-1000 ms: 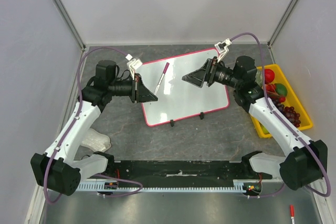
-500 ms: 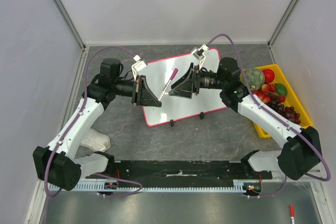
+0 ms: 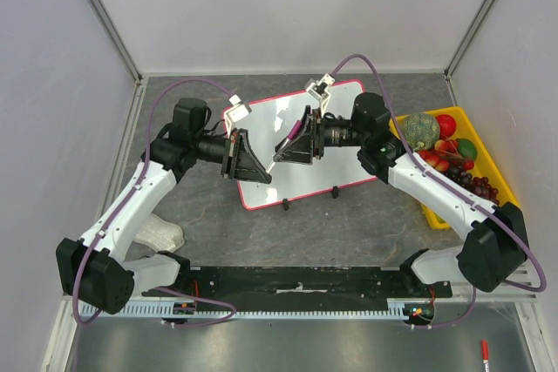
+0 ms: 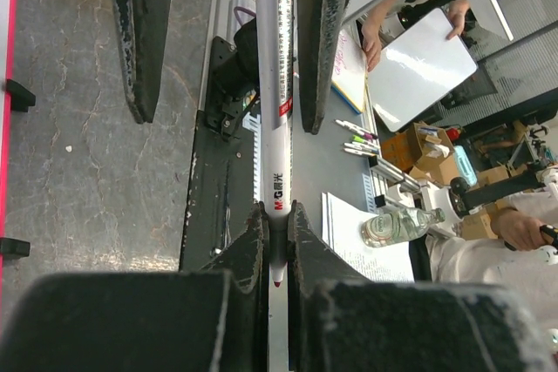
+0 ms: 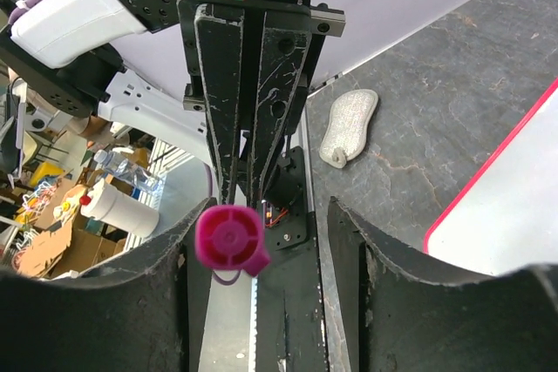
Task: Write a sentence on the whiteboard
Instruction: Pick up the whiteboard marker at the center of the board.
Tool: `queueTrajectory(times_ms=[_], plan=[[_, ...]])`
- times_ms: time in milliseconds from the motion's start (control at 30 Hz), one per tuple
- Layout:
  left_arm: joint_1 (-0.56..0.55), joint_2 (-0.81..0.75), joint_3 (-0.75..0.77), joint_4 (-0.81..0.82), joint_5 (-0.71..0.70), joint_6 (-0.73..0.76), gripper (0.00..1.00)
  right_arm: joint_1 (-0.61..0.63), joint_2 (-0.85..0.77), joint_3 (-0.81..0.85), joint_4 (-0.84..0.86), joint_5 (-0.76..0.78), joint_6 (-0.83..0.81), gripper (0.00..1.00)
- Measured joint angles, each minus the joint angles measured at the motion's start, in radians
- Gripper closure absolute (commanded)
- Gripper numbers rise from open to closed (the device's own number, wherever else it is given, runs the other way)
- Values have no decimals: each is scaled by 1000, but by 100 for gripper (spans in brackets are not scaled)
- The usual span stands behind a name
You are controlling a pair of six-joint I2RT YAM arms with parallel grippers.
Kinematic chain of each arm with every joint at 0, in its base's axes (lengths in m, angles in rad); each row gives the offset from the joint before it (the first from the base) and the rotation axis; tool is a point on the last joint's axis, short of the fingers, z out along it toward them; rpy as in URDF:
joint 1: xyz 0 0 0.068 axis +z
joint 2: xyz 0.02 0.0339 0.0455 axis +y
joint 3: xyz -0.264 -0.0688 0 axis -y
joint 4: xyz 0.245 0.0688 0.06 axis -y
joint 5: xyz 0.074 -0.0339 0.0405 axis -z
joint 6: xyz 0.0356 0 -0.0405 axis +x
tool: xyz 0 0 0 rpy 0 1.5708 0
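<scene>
whiteboard (image 3: 336, 167) lies flat on the table (image 3: 349, 224) btwn the two arms, a bit skewed, pink-red rim all round, two black clips (image 3: 285, 205) on its near edge. both grippers meet above the board's left-middle, facing each other. left gripper (image 4: 277, 224) is pressed together on a marker (image 4: 273, 84), pinching it near the end opp. the cap, w/ the white barrel running straight out toward the other arm. right gripper (image 5: 266, 224) is spread around the barrel: one finger (image 4: 139, 32) stands clear of it, the other is just beside it, can't tell if touching. magenta cap (image 5: 229, 240) sits btwn those spread fingers, nearer one side. grey cloth (image 3: 161, 234) on the table by the left arm. yellow bin (image 3: 506, 202) w/ fruit at the right, near the board's right end.
</scene>
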Motion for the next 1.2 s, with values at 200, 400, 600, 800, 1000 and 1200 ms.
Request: queueTrajectory(times_ms=[200, 400, 600, 800, 1000, 1200], plan=[[-3, 0, 0, -10, 4, 15, 98, 9, 13, 1, -4, -5, 0, 50], [-4, 0, 0, -20, 3, 26, 98, 12, 13, 3, 2, -26, 4, 60], [-6, 0, 0, -21, 5, 37, 98, 13, 13, 3, 56, -45, 46, 78], [-6, 0, -1, -24, 16, 50, 98, 13, 15, 2, 98, -63, 78, 100], [-6, 0, -8, -31, 23, 57, 94, 17, 15, -1, 87, -61, 70, 100], [-6, 0, -16, -43, 6, 71, 69, 17, 13, -1, 45, -45, 27, 100]])
